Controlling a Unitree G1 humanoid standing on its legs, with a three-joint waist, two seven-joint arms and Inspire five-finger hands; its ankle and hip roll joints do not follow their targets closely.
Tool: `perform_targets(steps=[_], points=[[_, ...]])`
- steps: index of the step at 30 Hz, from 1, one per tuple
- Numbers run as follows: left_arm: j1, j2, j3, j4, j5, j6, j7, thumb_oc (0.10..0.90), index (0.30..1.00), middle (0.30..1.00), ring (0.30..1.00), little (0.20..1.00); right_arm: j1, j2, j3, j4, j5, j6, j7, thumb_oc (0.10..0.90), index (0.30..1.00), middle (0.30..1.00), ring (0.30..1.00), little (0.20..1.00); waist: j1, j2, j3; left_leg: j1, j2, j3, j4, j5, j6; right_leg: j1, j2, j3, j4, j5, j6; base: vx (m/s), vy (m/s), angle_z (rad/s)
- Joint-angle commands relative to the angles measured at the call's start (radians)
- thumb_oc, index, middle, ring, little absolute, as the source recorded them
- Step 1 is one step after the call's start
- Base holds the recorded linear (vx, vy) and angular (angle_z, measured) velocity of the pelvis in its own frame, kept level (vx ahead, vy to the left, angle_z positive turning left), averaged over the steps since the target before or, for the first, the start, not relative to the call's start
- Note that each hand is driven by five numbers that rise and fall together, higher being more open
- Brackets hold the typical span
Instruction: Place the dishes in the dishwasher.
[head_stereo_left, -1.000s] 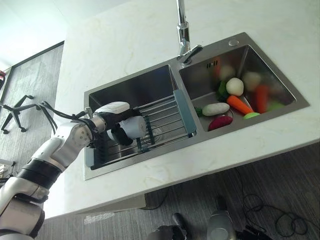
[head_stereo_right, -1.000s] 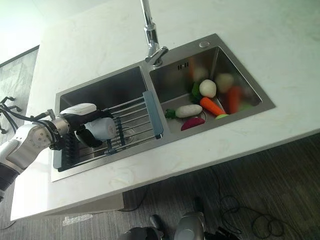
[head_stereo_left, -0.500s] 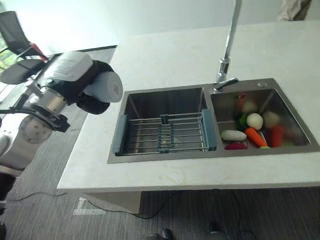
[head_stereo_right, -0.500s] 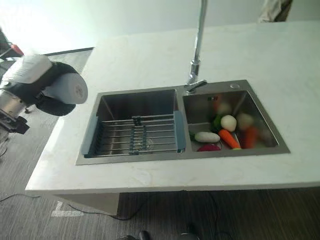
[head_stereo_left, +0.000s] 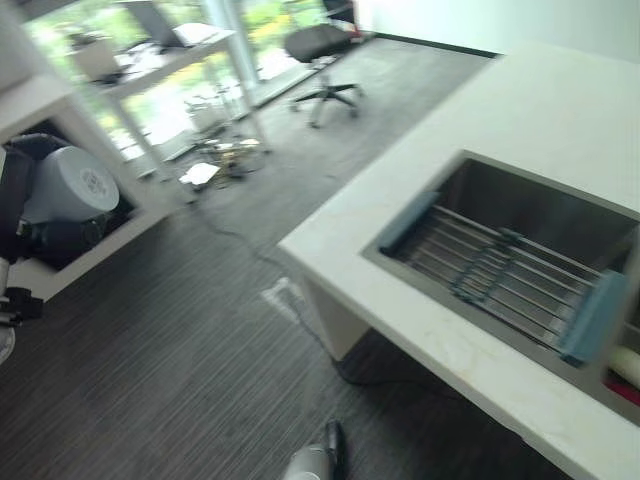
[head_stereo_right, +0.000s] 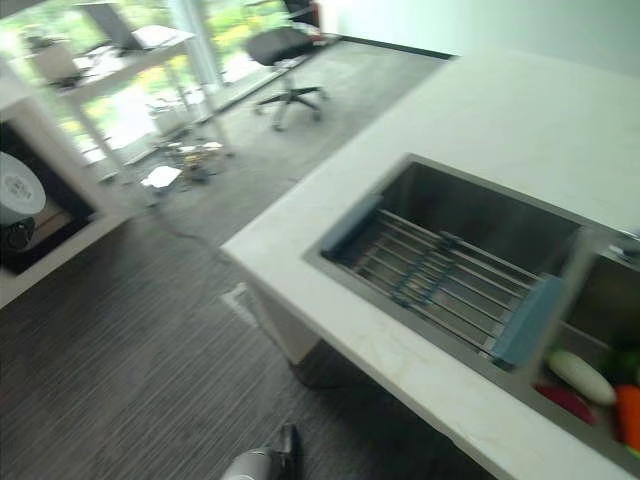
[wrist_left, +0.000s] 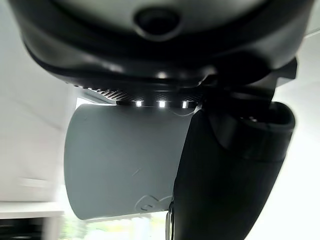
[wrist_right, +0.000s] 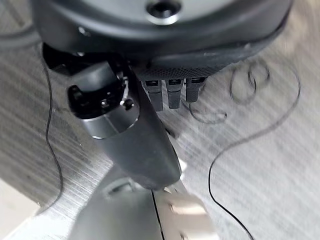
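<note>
A grey cup (head_stereo_left: 65, 185) lies on its side in my left hand (head_stereo_left: 55, 240) at the far left, held off the floor in front of a dark opening (head_stereo_right: 45, 220) in a white unit. In the left wrist view the thumb (wrist_left: 230, 175) curls across the cup (wrist_left: 125, 165). My right hand (wrist_right: 125, 135) hangs over the striped dark floor with its fingers relaxed and nothing in it. The sink (head_stereo_left: 470, 175) with its wire rack (head_stereo_left: 500, 270) is at the right, set in the white counter (head_stereo_left: 560, 100).
A white radish (head_stereo_right: 580, 375) and a carrot (head_stereo_right: 628, 415) lie in the sink's second basin. An office chair (head_stereo_left: 325, 45) and a desk (head_stereo_left: 170, 60) stand further back by the windows. Open dark floor (head_stereo_left: 200, 350) lies between the counter and the white unit.
The camera has swung far left, so the sink now sits at the right. My left hand, still holding the cup, now shows at the left edge before the dark opening.
</note>
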Motion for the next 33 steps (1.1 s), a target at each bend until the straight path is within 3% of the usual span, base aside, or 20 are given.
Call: perform_targets(steps=[1,4,7,10,12,15,16,17,19,21,26,33], points=[[-0.120,0.037,0.109,0.005,-0.044,-0.082,0.117,0.400,0.300,0.300,0.300,0.300,-0.122,0.072,-0.075,-0.048,0.118,-0.082,0.056,0.800,0.900,0.900,0.900,0.900,-0.080,0.031,-0.031,0.009,-0.015,-0.021,0.042,-0.077,0.029,-0.046,-0.027,0.030,0.143,-0.179,0.066,-0.11,0.196,0.90],[-0.128,-0.025,0.072,-0.052,-0.043,-0.121,0.082,0.400,0.300,0.300,0.300,0.300,-0.105,0.087,-0.109,-0.037,0.188,-0.085,0.054,0.800,0.900,0.900,0.900,0.900,-0.086,0.023,-0.047,0.033,0.001,0.022,0.042,-0.088,0.028,-0.026,-0.059,-0.020,0.143,-0.162,0.075,-0.10,0.499,1.28],[-0.163,-0.089,-0.013,-0.142,-0.020,-0.098,-0.002,0.400,0.300,0.300,0.300,0.300,-0.091,0.108,-0.157,-0.041,0.231,-0.080,0.058,0.800,0.900,0.900,0.900,0.900,-0.066,0.003,-0.059,0.046,-0.096,-0.035,0.042,-0.161,0.065,-0.011,-0.120,-0.008,0.143,-0.115,0.127,0.09,0.631,1.35],[-0.198,-0.130,-0.072,-0.187,0.001,-0.112,-0.061,0.400,0.300,0.300,0.300,0.300,-0.085,0.131,-0.182,-0.067,0.290,-0.087,0.054,0.800,0.900,0.900,0.900,0.900,-0.048,-0.010,-0.060,0.051,-0.152,-0.049,0.042,-0.198,0.103,0.011,-0.152,-0.022,0.143,-0.084,0.135,0.09,0.367,0.24],[-0.253,-0.165,-0.147,-0.203,0.024,-0.116,-0.091,0.400,0.300,0.300,0.300,0.300,-0.082,0.147,-0.191,-0.094,0.314,-0.089,0.059,0.800,0.900,0.900,0.900,0.900,-0.067,-0.013,-0.054,0.052,-0.184,-0.079,0.042,-0.216,0.136,0.013,-0.128,0.020,0.143,-0.069,0.123,0.13,0.292,0.23],[-0.353,-0.189,-0.278,-0.155,0.046,-0.167,-0.118,0.400,0.300,0.300,0.300,0.300,-0.068,0.167,-0.183,-0.117,0.294,-0.110,0.069,0.800,0.900,0.900,0.900,0.900,-0.134,-0.015,-0.033,0.052,-0.215,-0.160,0.042,-0.234,0.173,-0.025,-0.014,0.186,0.143,-0.090,0.114,0.12,0.119,0.82],[-0.389,-0.195,-0.317,-0.145,0.042,-0.179,-0.127,0.400,0.300,0.300,0.300,0.300,-0.065,0.169,-0.178,-0.120,0.302,-0.115,0.068,0.800,0.900,0.900,0.900,0.900,-0.156,-0.018,-0.023,0.037,-0.218,-0.170,0.042,-0.213,0.181,-0.053,0.028,0.221,0.143,-0.105,0.098,0.04,0.005,1.17],[-0.441,-0.216,-0.372,-0.155,0.029,-0.164,-0.150,0.400,0.300,0.300,0.300,0.300,-0.058,0.166,-0.160,-0.120,0.299,-0.114,0.074,0.800,0.900,0.900,0.900,0.900,-0.185,-0.035,-0.014,0.031,-0.241,-0.200,0.042,-0.217,0.185,-0.080,0.070,0.313,0.143,-0.137,0.094,0.01,-0.046,1.05],[-0.495,-0.253,-0.428,-0.170,0.020,-0.129,-0.181,0.400,0.300,0.300,0.300,0.300,-0.042,0.163,-0.150,-0.119,0.292,-0.106,0.082,0.800,0.900,0.900,0.900,0.900,-0.216,-0.061,-0.012,0.015,-0.277,-0.238,0.042,-0.215,0.186,-0.142,0.095,0.444,0.143,-0.131,0.107,0.08,-0.110,1.38],[-0.520,-0.278,-0.468,-0.156,0.008,-0.115,-0.185,0.400,0.300,0.300,0.300,0.300,-0.034,0.167,-0.149,-0.112,0.276,-0.093,0.087,0.800,0.900,0.900,0.900,0.900,-0.231,-0.067,-0.015,0.007,-0.285,-0.267,0.042,-0.212,0.188,-0.169,0.114,0.519,0.143,-0.111,0.117,0.10,-0.142,1.97],[-0.490,-0.365,-0.509,-0.147,0.078,-0.105,-0.150,0.400,0.300,0.300,0.300,0.300,-0.053,0.168,-0.124,-0.082,0.256,-0.023,0.068,0.800,0.900,0.900,0.900,0.900,-0.211,-0.077,-0.022,0.006,-0.245,-0.248,0.042,-0.200,0.165,-0.147,0.124,0.471,0.143,-0.136,0.097,0.05,-0.178,0.48],[-0.466,-0.341,-0.485,-0.208,0.040,-0.049,-0.147,0.400,0.300,0.300,0.300,0.300,-0.069,0.141,-0.095,-0.077,0.201,-0.011,0.070,0.800,0.900,0.900,0.900,0.900,-0.200,-0.069,-0.022,0.031,-0.204,-0.270,0.042,-0.185,0.129,-0.107,0.171,0.455,0.143,-0.191,0.051,0.05,-0.233,0.12]])
